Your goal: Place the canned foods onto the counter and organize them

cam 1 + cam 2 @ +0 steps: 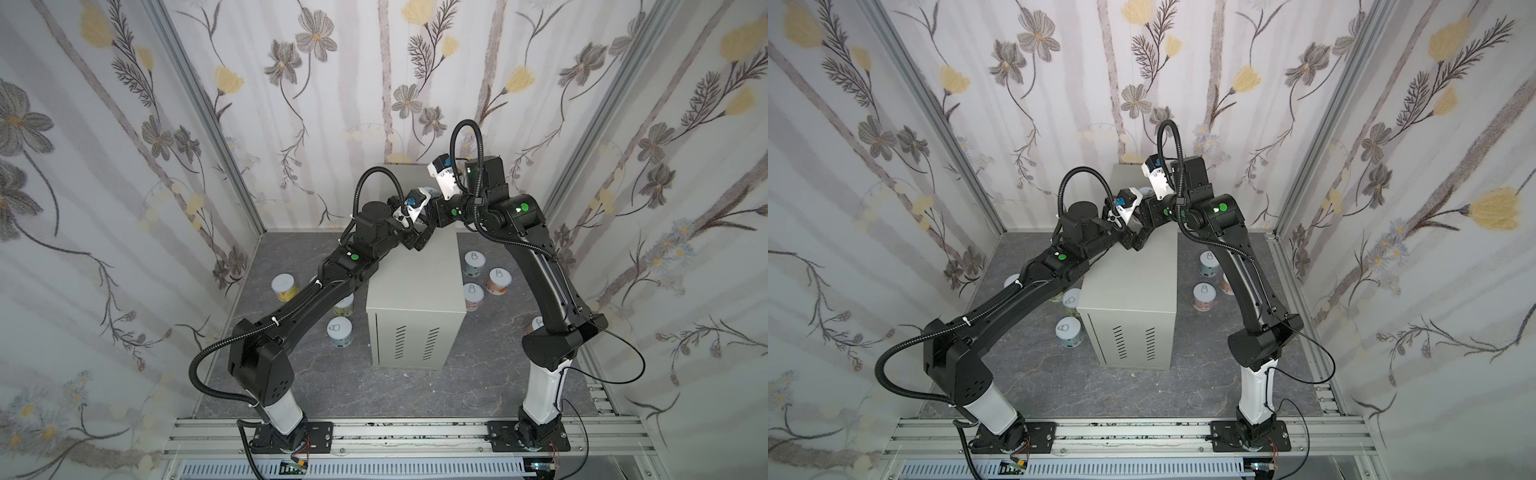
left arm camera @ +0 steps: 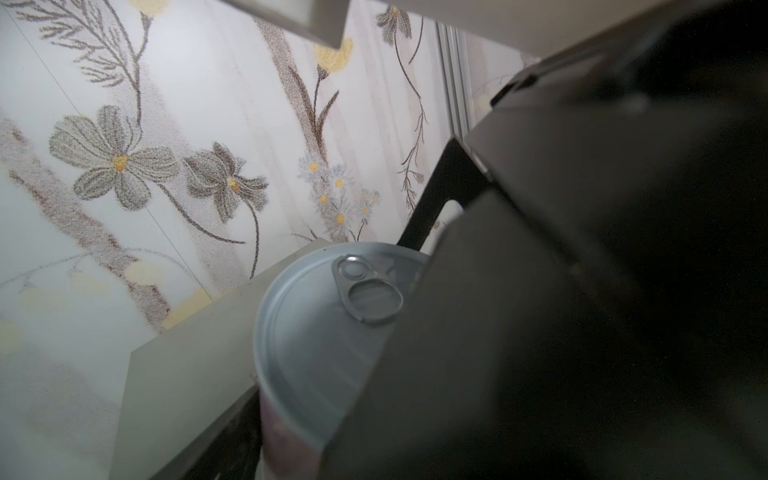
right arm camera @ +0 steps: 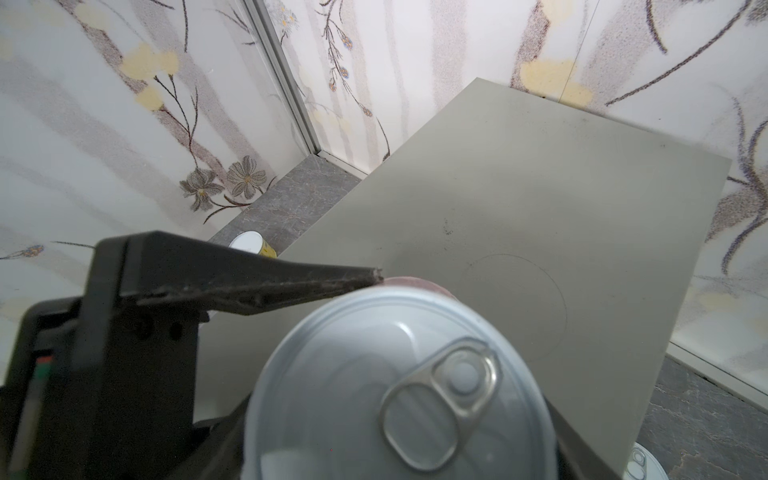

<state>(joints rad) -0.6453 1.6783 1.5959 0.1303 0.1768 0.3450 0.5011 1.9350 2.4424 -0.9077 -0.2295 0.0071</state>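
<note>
The right gripper [image 3: 436, 328] is clamped on a pink-labelled can [image 3: 399, 386], held over the flat top of the counter [image 1: 415, 286]. The left gripper [image 1: 427, 198] is beside this can; its jaws are wide open. On the marbled floor [image 1: 415, 390] beside it stand other cans [image 1: 340, 330].

Floral wallpaper walls [image 1: 332, 104] behind and either side of the end effectors [image 1: 431, 194], dark grey marbled floor [image 1: 415, 386] well beneath them, aluminium corner posts [image 1: 210, 124] flanking, slotted aluminium rail [image 1: 415, 432] and white vented duct [image 1: 374, 471] well nearer the camera
</note>
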